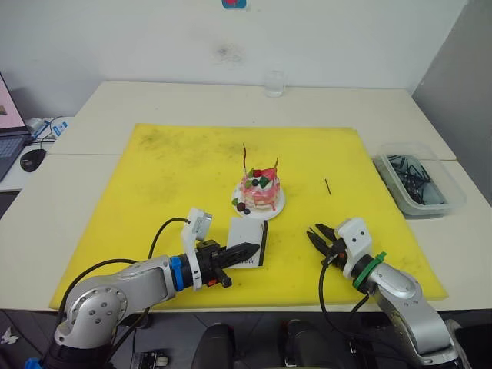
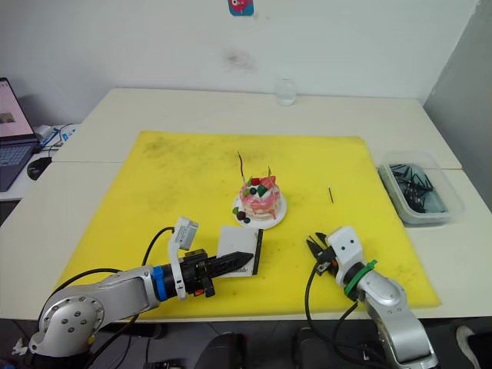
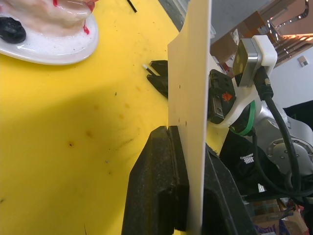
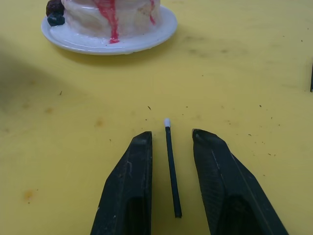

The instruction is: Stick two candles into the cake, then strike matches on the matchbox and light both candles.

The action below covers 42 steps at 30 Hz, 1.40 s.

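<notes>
— Matchbox sits pinched upright in our left gripper, lower centre of the frame, just below the cake with both candles planted.

— Our right gripper gapes around a match lying flat on the yellow mat, not clamped.

— We risk it rolling aside or pinching it crooked, spoiling the strike.

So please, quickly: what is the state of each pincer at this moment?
Left pincer: closed on the matchbox, held on edge.
Right pincer: open, a match lying between its fingers, not gripped.
</notes>
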Motion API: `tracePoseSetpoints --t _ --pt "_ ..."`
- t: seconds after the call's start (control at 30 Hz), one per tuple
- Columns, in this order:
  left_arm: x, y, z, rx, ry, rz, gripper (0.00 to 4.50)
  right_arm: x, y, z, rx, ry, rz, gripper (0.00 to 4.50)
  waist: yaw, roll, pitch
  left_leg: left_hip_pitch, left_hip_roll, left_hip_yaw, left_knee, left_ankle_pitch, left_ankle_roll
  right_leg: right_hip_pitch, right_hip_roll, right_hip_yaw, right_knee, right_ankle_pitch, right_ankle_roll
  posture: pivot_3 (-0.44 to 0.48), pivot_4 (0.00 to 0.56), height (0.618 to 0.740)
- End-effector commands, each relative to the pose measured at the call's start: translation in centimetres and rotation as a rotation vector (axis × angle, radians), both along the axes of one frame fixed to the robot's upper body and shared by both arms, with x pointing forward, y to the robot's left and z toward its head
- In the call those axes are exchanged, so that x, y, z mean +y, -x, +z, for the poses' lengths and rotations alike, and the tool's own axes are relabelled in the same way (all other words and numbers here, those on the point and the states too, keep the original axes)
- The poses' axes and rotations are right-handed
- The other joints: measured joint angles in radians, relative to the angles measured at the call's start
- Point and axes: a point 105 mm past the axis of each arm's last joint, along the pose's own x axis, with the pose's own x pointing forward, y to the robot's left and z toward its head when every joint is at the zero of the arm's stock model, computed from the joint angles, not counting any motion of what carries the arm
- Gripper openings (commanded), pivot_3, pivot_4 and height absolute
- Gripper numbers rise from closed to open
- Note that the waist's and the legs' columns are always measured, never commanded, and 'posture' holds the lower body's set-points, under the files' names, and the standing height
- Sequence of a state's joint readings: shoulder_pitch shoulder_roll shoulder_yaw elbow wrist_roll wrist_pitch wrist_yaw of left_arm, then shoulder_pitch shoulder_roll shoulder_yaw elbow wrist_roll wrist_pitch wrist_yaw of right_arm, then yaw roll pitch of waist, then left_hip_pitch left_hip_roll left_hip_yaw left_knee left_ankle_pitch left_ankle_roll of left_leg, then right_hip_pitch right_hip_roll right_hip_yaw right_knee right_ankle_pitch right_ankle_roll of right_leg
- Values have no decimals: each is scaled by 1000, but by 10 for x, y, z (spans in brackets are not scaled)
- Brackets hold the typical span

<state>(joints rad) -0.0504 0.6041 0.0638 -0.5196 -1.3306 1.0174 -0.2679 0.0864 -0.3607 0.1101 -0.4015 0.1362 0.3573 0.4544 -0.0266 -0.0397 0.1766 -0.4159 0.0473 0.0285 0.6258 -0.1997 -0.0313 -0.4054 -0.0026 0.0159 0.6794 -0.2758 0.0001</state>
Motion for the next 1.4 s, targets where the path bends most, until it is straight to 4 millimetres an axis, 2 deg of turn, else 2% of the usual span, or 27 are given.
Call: tracePoseSetpoints --t 0.03,0.1,0.17,0.23,0.27,0.6,0.73,0.83,0.97,1.1,1.23,1.4 --pt "-6 4 8 -35 9 -31 0 7 1 -1 -5 -8 26 1323 0 0 0 0 0 0 0 0 0 0 0 0 0 0 0 0 150 740" --pt "-6 4 8 -34 9 -31 0 8 1 -2 -3 -6 27 1161 0 0 0 0 0 0 0 0 0 0 0 0 0 0 0 0 150 740" --pt "-6 5 8 -34 9 -31 0 8 1 -2 -1 -6 23 707 0 0 0 0 0 0 0 0 0 0 0 0 0 0 0 0 150 740" --pt "-6 5 7 -33 8 -31 0 8 1 -2 -1 -6 23 54 0 0 0 0 0 0 0 0 0 0 0 0 0 0 0 0 150 740" --pt "-6 5 7 -33 9 -30 0 8 2 -3 1 -5 23 20 0 0 0 0 0 0 0 0 0 0 0 0 0 0 0 0 150 740" --pt "-6 5 8 -32 8 -29 0 5 2 -1 -5 -11 17 20 0 0 0 0 0 0 0 0 0 0 0 0 0 0 0 0 150 740" --pt "-6 1 15 -59 10 -27 0 1 2 18 -55 -10 32 20 0 0 0 0 0 0 0 0 0 0 0 0 0 0 0 0 150 740" --pt "-10 -2 26 -102 6 -35 0 -5 5 42 -111 23 60 20 2 0 0 -1 0 0 0 0 0 0 0 0 0 0 0 0 150 740" --pt "-17 -3 40 -132 20 -60 0 -3 17 77 -223 209 202 20 3 0 0 -1 -1 1 1 0 0 0 0 1 0 1 1 0 150 740" --pt "-26 -6 46 -129 56 -87 0 8 28 103 -291 362 384 20 2 0 0 0 -1 0 1 0 0 0 1 -1 0 1 1 0 150 740" --pt "-30 -17 47 -116 84 -74 0 19 35 115 -310 425 515 20 4 0 0 -1 -2 -2 2 0 0 1 2 -1 0 1 1 0 150 740" --pt "-33 -24 47 -81 131 -74 0 34 42 112 -318 475 635 20 4 -1 0 -1 -2 -1 2 0 0 1 2 -1 0 1 1 0 150 740"
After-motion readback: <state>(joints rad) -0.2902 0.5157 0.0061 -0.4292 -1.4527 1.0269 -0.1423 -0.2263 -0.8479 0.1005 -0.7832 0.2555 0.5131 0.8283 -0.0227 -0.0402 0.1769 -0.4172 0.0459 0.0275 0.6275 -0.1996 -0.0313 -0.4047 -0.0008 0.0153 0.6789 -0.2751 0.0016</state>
